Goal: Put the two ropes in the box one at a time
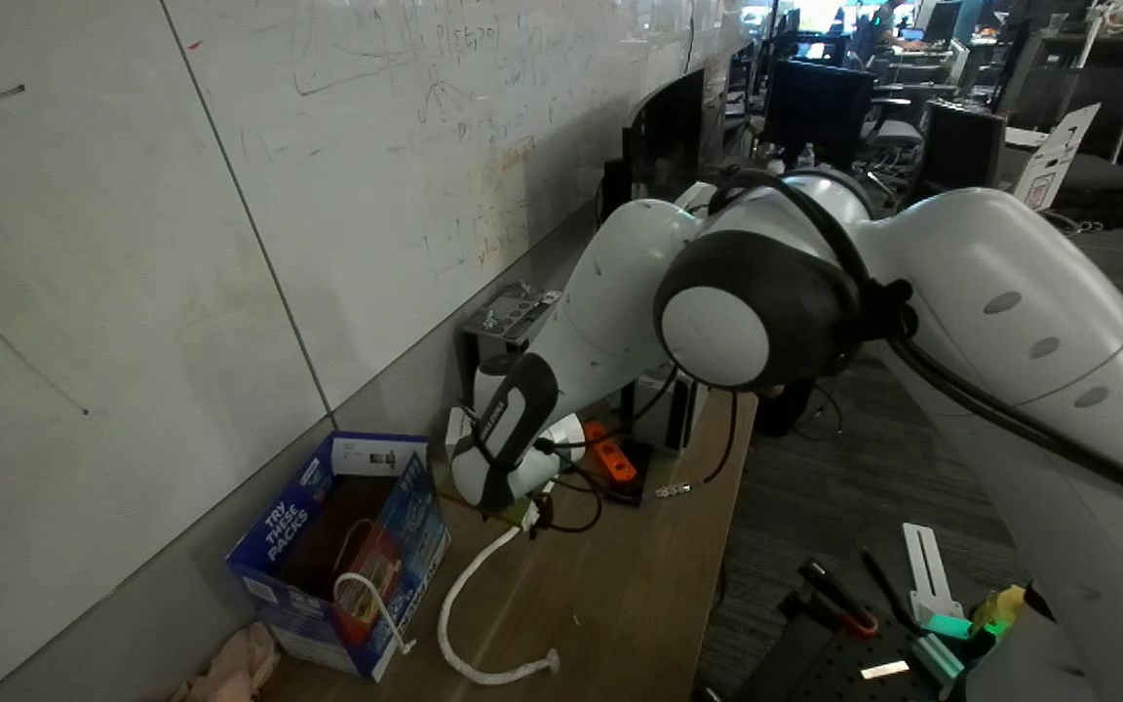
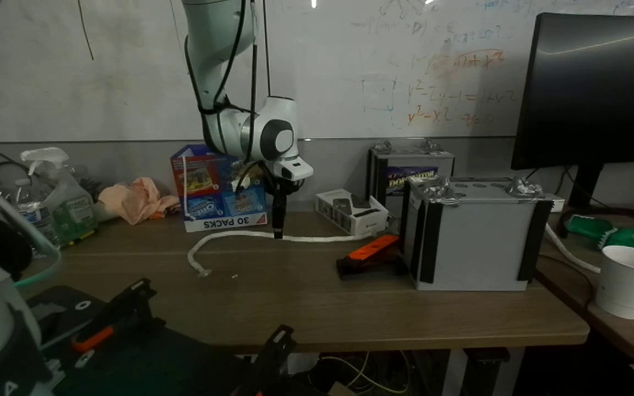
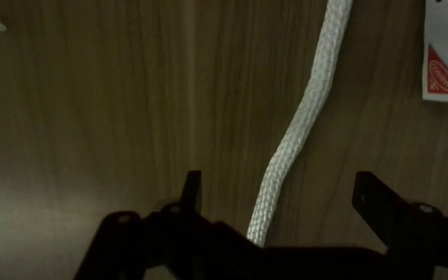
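Since the Robotiq gripper (image 3: 278, 174) is spread, braided white rope (image 3: 309, 107) loose between its fingers (image 3: 192, 190), settle low before closing; lift above the Nabisco box (image 2: 207, 207) beside the gripper.

Rope (image 3: 297, 126) on the tabletop (image 3: 111, 116), seen between the jaws of the tool (image 3: 279, 175) in the wrist view, box (image 2: 220, 203) behind and left of the tool in an exterior view (other rope (image 2: 185, 187) over its wall), carton (image 2: 361, 220) to the right, spray bottle (image 2: 66, 192) farther left
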Robot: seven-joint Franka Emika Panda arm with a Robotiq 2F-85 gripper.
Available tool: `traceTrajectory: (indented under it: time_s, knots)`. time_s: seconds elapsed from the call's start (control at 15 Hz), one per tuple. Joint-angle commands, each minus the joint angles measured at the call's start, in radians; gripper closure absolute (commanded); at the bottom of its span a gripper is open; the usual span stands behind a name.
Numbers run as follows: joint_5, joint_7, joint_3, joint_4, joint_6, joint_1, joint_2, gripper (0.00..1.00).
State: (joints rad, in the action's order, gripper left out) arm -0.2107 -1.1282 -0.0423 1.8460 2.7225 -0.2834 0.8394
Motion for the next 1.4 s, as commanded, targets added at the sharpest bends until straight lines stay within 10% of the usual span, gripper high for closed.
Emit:
traceTrajectory:
  time_s: [0.0,1.07,1.33]
  knots:
    - [0.030,-0.076,-0.065,-0.053,-0.015,-0.056,0.038,0.00]
    - [0.073,-0.143,-0.093,-0.099,-0.049,-0.065,0.091,0.00]
    - [0.089,-0.135,-0.094,-0.101,-0.071,-0.068,0.090,0.42]
